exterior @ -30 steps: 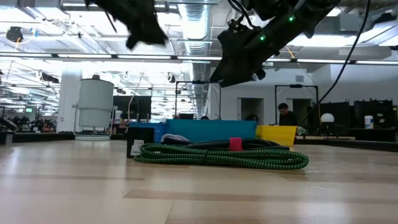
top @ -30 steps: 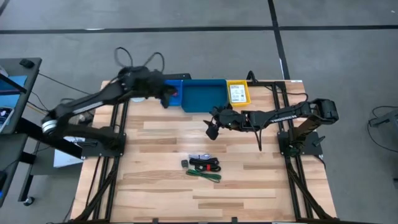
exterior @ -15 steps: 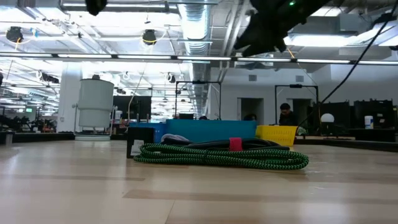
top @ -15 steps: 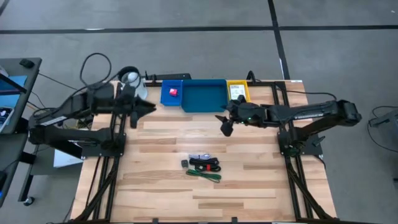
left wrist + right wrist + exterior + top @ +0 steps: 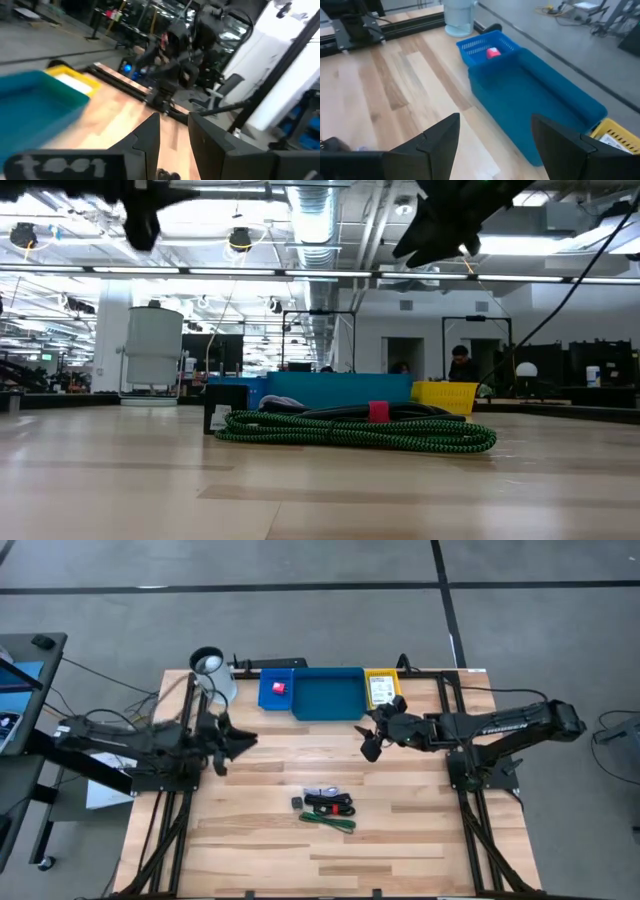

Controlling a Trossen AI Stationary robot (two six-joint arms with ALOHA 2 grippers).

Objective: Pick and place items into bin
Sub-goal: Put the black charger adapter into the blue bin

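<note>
The counter (image 5: 260, 840) is made of light wooden planks and rests on a black metal frame. Around it the floor (image 5: 300, 630) is grey concrete with dark lines crossing it. At the left edge of the high view stands a dark desk (image 5: 25, 650). In the low view the room behind is a large hall. Its ceiling carries silver ducts (image 5: 320, 210), pipes and long bright lamps. A white column (image 5: 112, 340) stands at the left, and 2 dark doorways (image 5: 405, 352) open in the far wall. A person (image 5: 460, 365) stands near them.

Pale wooden table (image 5: 250, 840), smooth blue plastic bin (image 5: 328, 696), meshed yellow basket (image 5: 445, 395)
</note>
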